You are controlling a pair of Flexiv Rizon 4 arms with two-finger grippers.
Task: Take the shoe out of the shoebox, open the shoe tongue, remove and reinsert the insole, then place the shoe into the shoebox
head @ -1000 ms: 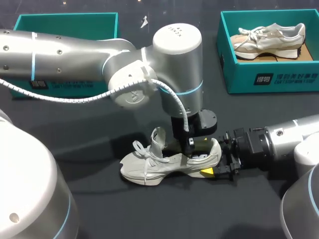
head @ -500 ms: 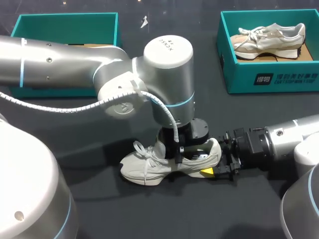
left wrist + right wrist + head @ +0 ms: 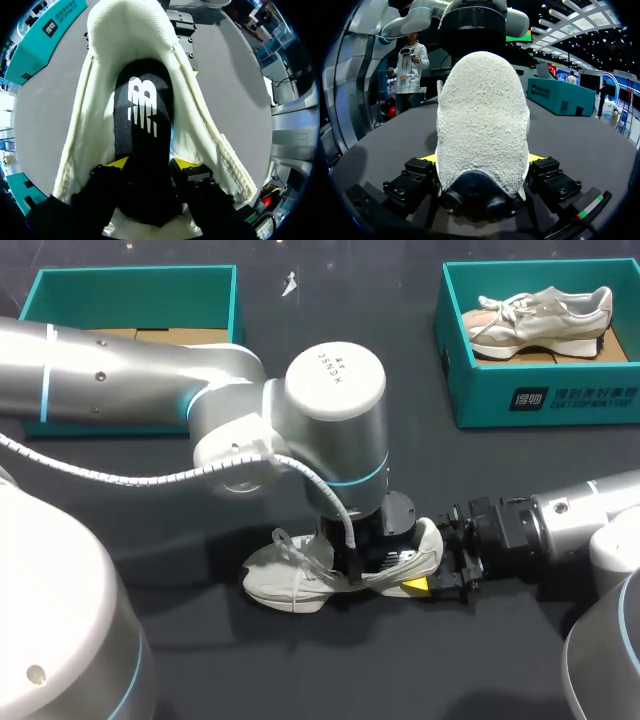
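Shoe (image 3: 290,580) is out of the box and sits on its sole mid-worktop (image 3: 250,670). Its long axis runs side to side, toe to my left, heel to my right. Right pincer (image 3: 481,159) comes in low from the right, clenched on the heel from both sides, pinning the shoe. Left pincer (image 3: 152,162) drops from above into the shoe's opening, clenched on the black insole (image 3: 142,110) with a yellow tip at each edge. The insole runs on ahead of it toward the heel cup. Key relation: the insole lies along the shoe's long axis with the left pincer right over it. So the push likely wants down and along the shoe, not sideways. Left arm works the insole, right only braces. Looks like insole insertion, roughly mid-task. Teal shoebox (image 3: 135,300) is well apart at the far left corner.
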